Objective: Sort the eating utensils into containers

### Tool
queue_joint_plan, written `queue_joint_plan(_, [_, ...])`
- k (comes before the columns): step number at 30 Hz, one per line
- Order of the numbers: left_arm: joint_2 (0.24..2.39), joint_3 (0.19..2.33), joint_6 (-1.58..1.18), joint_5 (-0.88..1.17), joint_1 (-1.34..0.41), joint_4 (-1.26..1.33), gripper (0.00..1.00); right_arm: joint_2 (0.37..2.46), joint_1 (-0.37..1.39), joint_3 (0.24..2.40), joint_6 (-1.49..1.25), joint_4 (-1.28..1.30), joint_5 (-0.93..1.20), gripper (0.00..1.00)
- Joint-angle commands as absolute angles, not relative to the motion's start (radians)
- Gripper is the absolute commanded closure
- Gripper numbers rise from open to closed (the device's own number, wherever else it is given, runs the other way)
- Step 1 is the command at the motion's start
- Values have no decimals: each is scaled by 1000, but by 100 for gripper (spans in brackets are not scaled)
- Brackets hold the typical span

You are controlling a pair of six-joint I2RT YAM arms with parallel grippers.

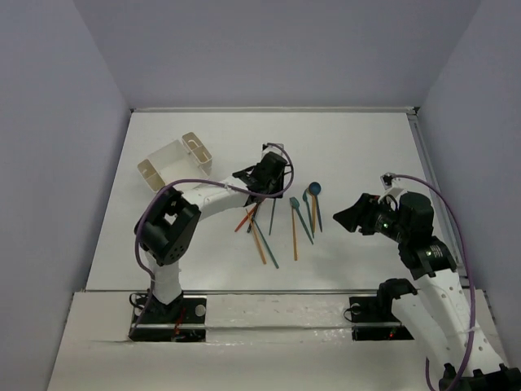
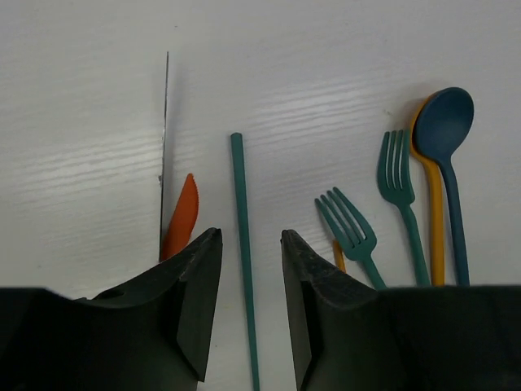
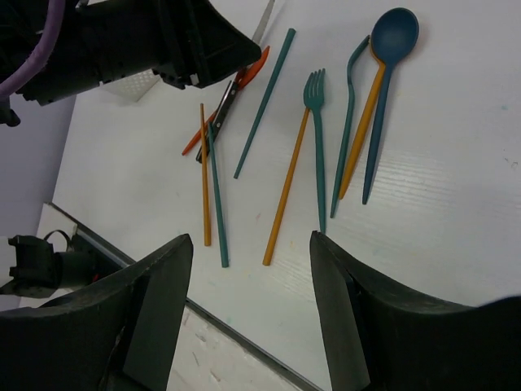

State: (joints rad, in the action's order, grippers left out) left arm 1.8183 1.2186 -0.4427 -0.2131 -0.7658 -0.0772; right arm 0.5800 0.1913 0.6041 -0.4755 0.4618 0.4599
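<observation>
Watching the left gripper (image 2: 251,238) up close: jaws apart, nothing held, straddling one teal stick (image 2: 238,187) that lies flat on the table (image 2: 342,65). Risk one: the orange piece (image 2: 181,216) sits just beside the jaw on the left of the wrist view, so a close could catch or flick it (thin plastic, it'll skate). Risk two: the stick is slim and flat, so the jaws may ride over it or pinch off-centre, and it pivots on lift. Overhead, the pile's sticks cross each other, so a lift could drag neighbours. The white container (image 1: 163,156) sits well apart at far left; a long stick held crooked could hit its wall. The right gripper (image 3: 251,244) hangs open and empty near the teal fork (image 3: 314,85) and spoon (image 3: 395,32); both arms reaching in would crowd.
</observation>
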Motion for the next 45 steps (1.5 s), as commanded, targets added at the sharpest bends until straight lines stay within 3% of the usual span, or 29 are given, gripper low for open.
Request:
queue_joint_plan(1, [1883, 1336, -425, -225, -784, -106, 65, 569, 198, 597, -476, 414, 449, 35])
queue_joint_plan(13, [2051, 1485, -387, -320, -784, -190, 75, 565, 198, 595, -477, 413, 451, 35])
queue_joint_plan(23, [2080, 1468, -382, -371, -793, -189, 70, 572, 207, 594, -477, 407, 457, 35])
queue_joint_plan(34, [2148, 1503, -376, -337, -802, -215, 84, 565, 207, 594, -479, 407, 459, 35])
queue_joint_plan(37, [2161, 1516, -373, -345, -802, -221, 99, 563, 207, 594, -479, 406, 459, 35])
queue_joint_plan(45, [2033, 1494, -374, -356, -802, -152, 100, 564, 207, 594, -479, 405, 463, 35])
